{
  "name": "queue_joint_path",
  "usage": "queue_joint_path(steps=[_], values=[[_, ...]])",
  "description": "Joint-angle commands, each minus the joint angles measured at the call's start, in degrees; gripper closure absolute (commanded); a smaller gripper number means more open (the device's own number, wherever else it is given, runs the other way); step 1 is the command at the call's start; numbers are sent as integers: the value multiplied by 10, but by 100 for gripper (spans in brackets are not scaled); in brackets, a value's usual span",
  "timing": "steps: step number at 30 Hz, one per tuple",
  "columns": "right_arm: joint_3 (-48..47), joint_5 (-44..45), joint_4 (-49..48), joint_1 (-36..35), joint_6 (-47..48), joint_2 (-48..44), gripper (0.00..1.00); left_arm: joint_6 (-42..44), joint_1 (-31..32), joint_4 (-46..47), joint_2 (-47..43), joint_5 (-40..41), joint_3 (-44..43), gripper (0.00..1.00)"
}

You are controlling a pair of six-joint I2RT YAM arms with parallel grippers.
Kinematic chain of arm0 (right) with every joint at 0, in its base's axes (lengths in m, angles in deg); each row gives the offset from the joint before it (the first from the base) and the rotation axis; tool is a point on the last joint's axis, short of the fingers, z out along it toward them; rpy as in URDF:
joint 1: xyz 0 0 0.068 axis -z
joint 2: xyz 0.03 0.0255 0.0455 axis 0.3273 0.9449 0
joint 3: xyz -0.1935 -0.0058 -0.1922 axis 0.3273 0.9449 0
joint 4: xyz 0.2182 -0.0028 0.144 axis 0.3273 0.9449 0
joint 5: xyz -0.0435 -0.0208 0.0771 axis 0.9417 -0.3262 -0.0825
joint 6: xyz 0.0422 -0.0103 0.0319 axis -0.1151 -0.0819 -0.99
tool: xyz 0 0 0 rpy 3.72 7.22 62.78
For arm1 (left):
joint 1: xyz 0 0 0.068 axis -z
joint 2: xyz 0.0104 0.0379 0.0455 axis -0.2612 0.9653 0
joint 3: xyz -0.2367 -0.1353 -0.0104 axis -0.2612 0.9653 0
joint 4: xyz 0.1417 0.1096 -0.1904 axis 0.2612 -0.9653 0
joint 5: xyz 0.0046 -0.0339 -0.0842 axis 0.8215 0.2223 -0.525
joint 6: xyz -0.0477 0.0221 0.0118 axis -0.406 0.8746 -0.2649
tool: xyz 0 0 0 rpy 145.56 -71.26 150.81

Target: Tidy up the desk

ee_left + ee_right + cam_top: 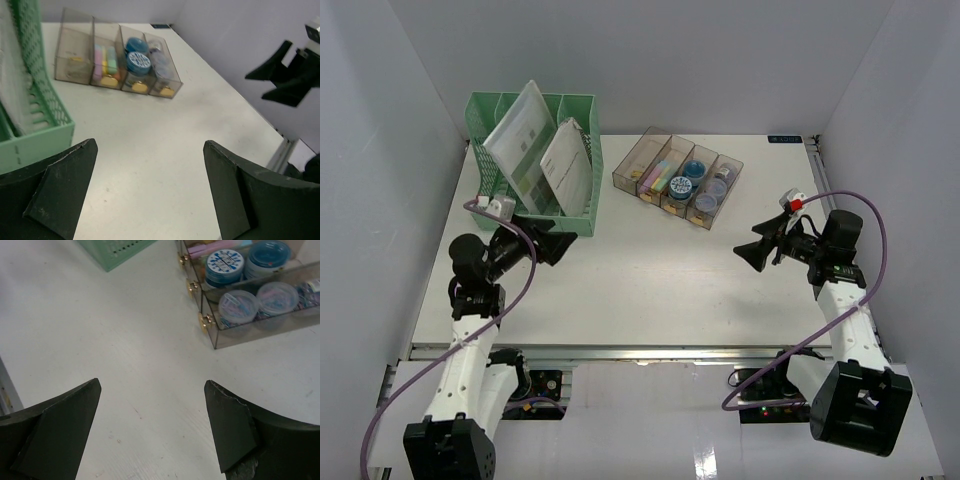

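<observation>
The desk (640, 290) is a large white tabletop, bare across its middle and front. My left gripper (560, 245) hovers over its left side, just in front of the green file rack, open and empty. In the left wrist view (150, 144) only bare desk (150, 115) shows between its fingers. My right gripper (752, 255) hovers over the right side, open and empty. The right wrist view (152, 383) shows bare desk (100, 330) between its fingers.
A green slotted file rack (555, 225) holding papers stands at the back left. A clear four-compartment tray (623, 172) with small pots and coloured items sits at the back centre. An aluminium rail (640, 352) runs along the front edge. Grey walls enclose three sides.
</observation>
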Motion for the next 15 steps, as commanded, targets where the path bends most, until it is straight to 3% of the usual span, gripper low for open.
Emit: queue_joint_path(steps=[1,5,8,15], values=[[-26,75,22,20,-8,-6,10,26,14,11,-69,-32,56,2],[-15,162,45,20,-18,-39,10,31,20,-6,-90,-35,59,2],[0,275,45,20,-39,-69,10,36,19,-16,-84,-34,54,2],[21,333,34,20,-46,-119,10,41,19,-30,-76,-28,52,2]])
